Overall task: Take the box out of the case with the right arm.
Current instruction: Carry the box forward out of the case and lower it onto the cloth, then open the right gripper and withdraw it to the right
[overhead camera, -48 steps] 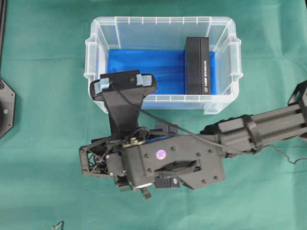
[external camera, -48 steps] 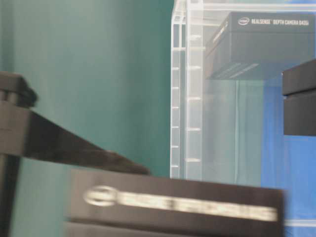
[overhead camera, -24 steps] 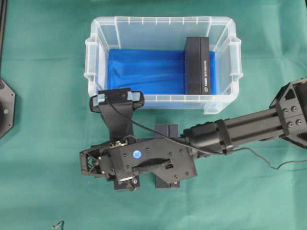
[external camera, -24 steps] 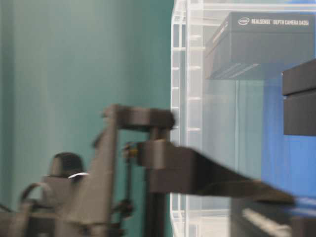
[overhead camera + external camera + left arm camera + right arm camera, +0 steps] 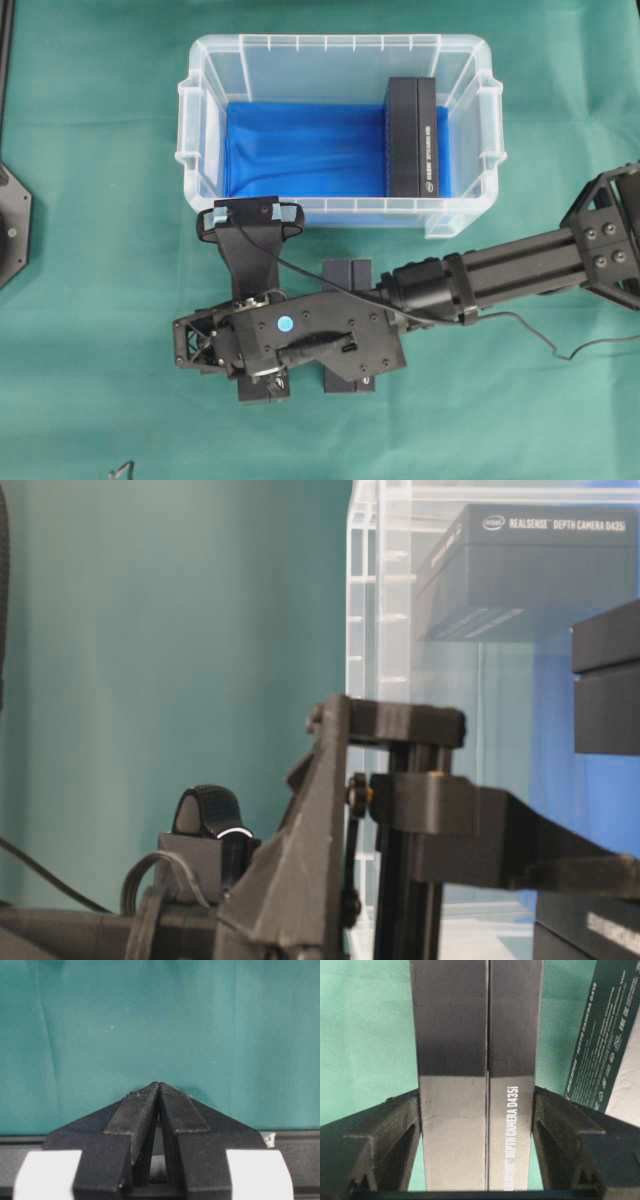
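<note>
- Now your right gripper (image 5: 477,1125) pinches a black box (image 5: 477,1060) between its fingers, outside the case (image 5: 340,135), above the green cloth (image 5: 100,300).
- Another black box (image 5: 412,138) stands inside the case.
- Your left gripper (image 5: 159,1091) has its fingers pressed together.

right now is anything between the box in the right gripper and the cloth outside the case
Nothing visible. The box sits clamped in the right gripper, outside the case, with green cloth behind it. A second box lies close beside it, not in its way.
</note>
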Robot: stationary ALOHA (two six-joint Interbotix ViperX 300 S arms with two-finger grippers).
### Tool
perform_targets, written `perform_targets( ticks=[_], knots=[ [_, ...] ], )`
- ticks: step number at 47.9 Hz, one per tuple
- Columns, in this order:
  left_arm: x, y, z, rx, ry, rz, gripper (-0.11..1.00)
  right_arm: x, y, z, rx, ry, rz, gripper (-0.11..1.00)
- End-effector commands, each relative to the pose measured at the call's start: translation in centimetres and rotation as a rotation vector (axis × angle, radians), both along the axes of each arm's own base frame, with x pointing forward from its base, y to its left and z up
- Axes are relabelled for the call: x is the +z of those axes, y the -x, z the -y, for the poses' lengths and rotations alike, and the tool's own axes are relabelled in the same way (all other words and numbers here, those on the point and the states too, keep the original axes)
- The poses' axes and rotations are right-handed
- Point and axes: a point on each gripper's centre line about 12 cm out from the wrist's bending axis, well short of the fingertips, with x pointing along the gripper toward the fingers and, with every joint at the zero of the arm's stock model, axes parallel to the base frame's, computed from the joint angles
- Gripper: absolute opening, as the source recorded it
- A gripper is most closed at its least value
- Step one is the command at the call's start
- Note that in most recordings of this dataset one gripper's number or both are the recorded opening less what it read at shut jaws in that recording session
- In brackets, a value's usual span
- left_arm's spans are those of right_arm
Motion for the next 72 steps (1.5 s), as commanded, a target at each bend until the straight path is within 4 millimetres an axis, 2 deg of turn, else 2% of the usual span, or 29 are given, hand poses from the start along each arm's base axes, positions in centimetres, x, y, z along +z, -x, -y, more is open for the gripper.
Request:
perform_targets(
  ticks=[1, 30, 35, 38, 57, 65, 72],
  knots=[
    [0.8, -0.2, -0.1, 0.001, -0.003, 0.025, 0.02, 2.3, 0.2, 0.2, -0.005, -0.014, 0.038, 0.68],
    [0.8, -0.2, -0.1, -0.002, -0.003, 0.025, 0.02, 2.2, 0.4, 0.5, -0.001, -0.002, 0.013, 0.68],
    [0.8, -0.2, -0.1, 0.000, -0.003, 0.025, 0.02, 2.3, 0.3, 0.5, 0.003, -0.003, 0.027, 0.85],
    [0.8, -0.2, -0.1, 0.000, -0.003, 0.026, 0.02, 2.4, 0.2, 0.5, 0.005, -0.003, 0.036, 0.92],
    [0.8, -0.2, -0.1, 0.001, -0.003, 0.025, 0.02, 2.5, 0.2, 0.6, 0.005, -0.001, 0.036, 0.91],
    [0.8, -0.2, -0.1, 0.002, -0.002, 0.023, 0.02, 3.8, 0.7, 0.7, 0.003, -0.004, 0.047, 0.91],
    [0.8, -0.2, -0.1, 0.001, -0.002, 0.026, 0.02, 6.1, 1.6, 1.1, -0.003, 0.003, 0.052, 0.91]
  ],
)
